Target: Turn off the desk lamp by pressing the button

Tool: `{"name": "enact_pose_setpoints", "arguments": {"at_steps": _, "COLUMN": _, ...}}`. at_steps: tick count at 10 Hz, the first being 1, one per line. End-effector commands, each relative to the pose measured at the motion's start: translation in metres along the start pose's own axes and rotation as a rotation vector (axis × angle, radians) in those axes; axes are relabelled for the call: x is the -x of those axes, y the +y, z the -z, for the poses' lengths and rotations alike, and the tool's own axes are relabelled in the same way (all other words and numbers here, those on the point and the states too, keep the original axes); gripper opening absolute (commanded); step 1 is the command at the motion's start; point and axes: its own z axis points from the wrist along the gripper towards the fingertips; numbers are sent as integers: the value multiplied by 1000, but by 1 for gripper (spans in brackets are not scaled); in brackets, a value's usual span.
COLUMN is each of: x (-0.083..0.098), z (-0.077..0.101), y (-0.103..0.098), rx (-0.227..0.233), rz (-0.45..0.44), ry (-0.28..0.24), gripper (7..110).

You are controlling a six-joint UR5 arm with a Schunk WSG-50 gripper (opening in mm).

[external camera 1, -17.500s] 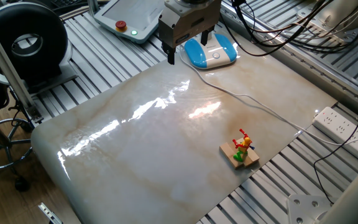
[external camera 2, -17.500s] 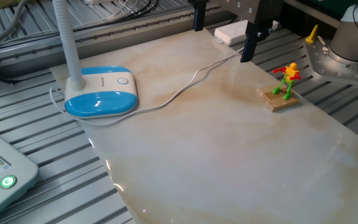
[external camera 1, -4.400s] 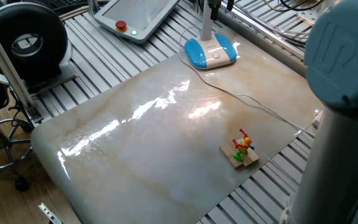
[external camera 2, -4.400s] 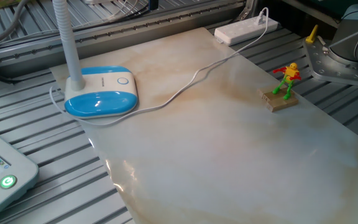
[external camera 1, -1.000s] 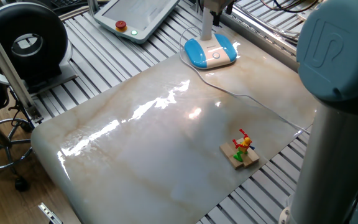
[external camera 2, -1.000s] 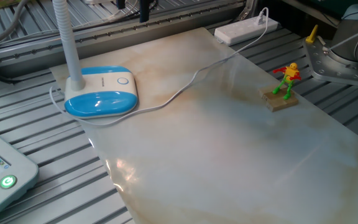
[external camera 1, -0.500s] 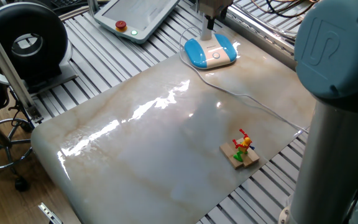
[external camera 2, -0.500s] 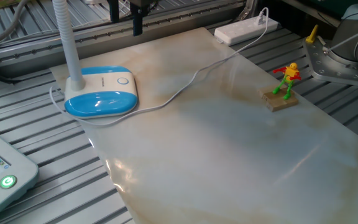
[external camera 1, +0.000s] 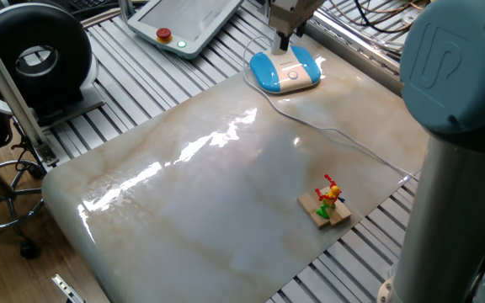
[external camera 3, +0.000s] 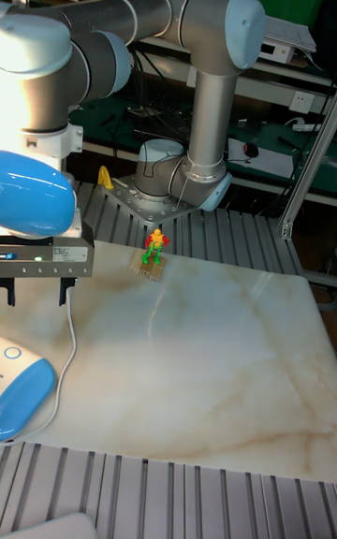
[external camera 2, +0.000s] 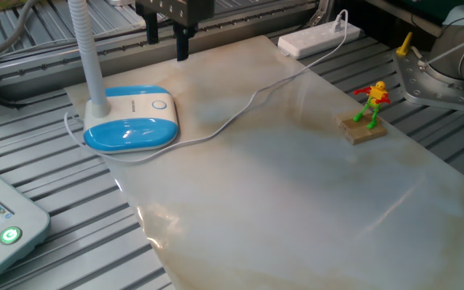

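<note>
Tall fixed view: open tool (external camera 3: 37,294) hangs apart above the desk lamp (external camera 3: 21,391).

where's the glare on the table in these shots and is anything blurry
One fixed view: bright streaks of glare cross the marble tabletop; everything is sharp. The other fixed view: only faint sheen near the front edge. Tall fixed view: the lamp head looms large, close to the lens.

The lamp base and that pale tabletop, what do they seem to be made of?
The desk lamp base looks like glossy moulded plastic, blue and white, with soft highlights on its rounded shell. The tabletop looks like polished marble or a marble-print sheet: cream with faint brown veins and bright glare streaks.
</note>
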Motion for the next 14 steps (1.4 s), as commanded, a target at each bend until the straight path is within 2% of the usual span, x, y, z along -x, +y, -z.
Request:
{"name": "enact_pose_setpoints", "arguments": {"at_steps": 1, "x": 1, "z": -16, "y": 0, "rx": 2, "rz": 3, "ry": -21, "gripper": 66}}
{"name": "enact_pose_setpoints", "arguments": {"at_steps": 7, "x": 6, "z": -35, "y": -1, "rx": 8, "rz": 10, "ry": -44, "gripper": 66}}
{"name": "enact_pose_setpoints", "arguments": {"at_steps": 14, "x": 2, "z": -51, "y": 6, "rx": 7, "rz": 4, "ry": -57, "gripper": 66}}
